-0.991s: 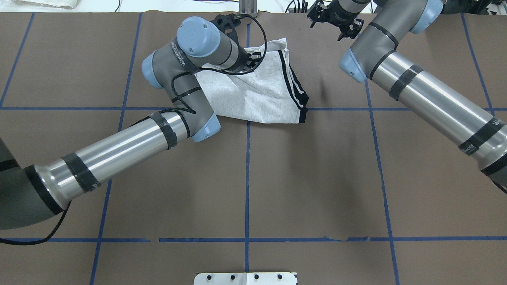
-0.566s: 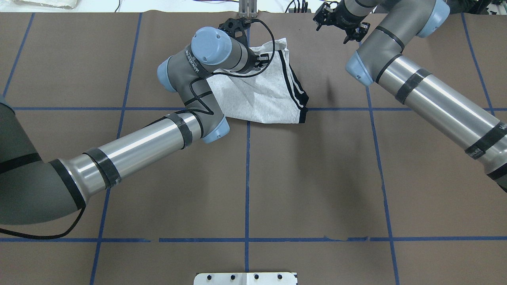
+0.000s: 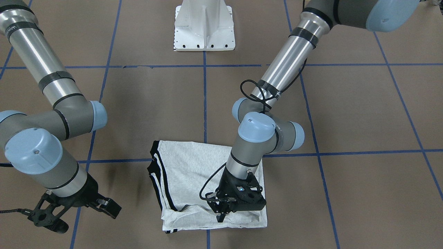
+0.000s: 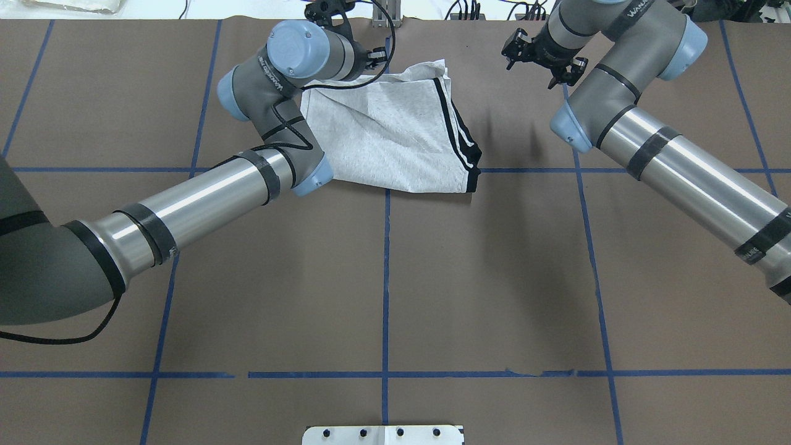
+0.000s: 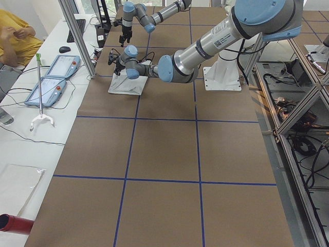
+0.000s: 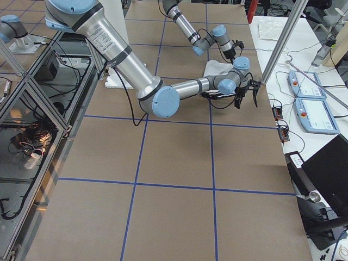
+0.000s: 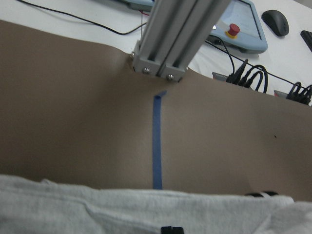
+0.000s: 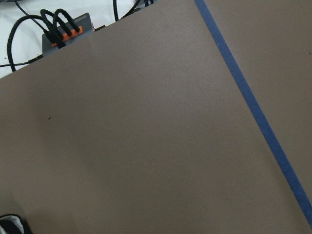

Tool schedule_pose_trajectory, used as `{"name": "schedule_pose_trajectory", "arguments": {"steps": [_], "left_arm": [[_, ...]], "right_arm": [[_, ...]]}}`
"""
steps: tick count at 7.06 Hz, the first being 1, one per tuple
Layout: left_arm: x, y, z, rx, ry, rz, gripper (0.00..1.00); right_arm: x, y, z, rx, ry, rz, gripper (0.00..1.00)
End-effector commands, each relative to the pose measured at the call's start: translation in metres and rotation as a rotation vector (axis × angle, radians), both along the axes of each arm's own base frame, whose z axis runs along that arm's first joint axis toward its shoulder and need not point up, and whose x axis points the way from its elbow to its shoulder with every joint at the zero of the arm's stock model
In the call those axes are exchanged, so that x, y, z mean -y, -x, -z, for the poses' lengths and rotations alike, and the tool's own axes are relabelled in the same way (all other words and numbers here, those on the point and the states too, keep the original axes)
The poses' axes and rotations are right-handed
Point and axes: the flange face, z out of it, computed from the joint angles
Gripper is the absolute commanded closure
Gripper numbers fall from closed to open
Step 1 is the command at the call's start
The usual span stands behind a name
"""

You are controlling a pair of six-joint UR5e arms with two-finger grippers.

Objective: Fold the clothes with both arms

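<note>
The grey T-shirt (image 4: 389,133) lies folded into a rough rectangle at the far middle of the table, with its black-and-white stripes (image 4: 460,139) on the right side. It also shows in the front view (image 3: 187,173); the print is hidden. My left gripper (image 3: 221,216) points down at the shirt's far edge with its fingers together. I cannot tell whether it pinches cloth. The left wrist view shows the shirt's edge (image 7: 146,209) low in the frame. My right gripper (image 3: 81,216) is open and empty over bare table, to the right of the shirt (image 4: 542,62).
The brown table cover has blue tape lines (image 4: 386,278). A white base block (image 3: 204,27) stands at the robot's side. An aluminium post (image 7: 170,39) rises at the far edge just beyond the shirt. Pendants (image 5: 61,64) and cables lie beyond that edge.
My left arm has swung forward and slightly left, uncovering the shirt's left half, which now lies flatter. My right gripper has shifted slightly to the right and towards the robot.
</note>
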Motion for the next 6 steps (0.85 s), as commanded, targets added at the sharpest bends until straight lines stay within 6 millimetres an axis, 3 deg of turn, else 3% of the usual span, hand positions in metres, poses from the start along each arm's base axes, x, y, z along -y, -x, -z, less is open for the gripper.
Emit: {"name": "schedule_pose_trajectory", "arguments": {"steps": [1,3,4,5,6], "left_arm": [[0.031,0.037,-0.020,0.029,0.004,0.093,1.00],[0.037,0.053,0.013,-0.028,-0.033,0.038,1.00],[0.044,0.069,0.021,-0.045,-0.038,0.019,1.00],[0.056,0.098,0.028,-0.055,-0.033,-0.012,1.00],[0.046,0.115,0.024,-0.055,-0.028,-0.018,1.00]], "right_arm": [[-0.002,0.000,-0.006,-0.003,0.006,-0.001,0.00],[-0.018,0.001,0.042,0.040,-0.029,0.004,0.00],[-0.032,0.016,0.064,0.054,-0.040,0.021,0.00],[-0.045,0.041,0.083,0.074,-0.041,0.029,0.00],[-0.056,0.068,0.114,0.086,-0.054,0.012,0.00]]}}
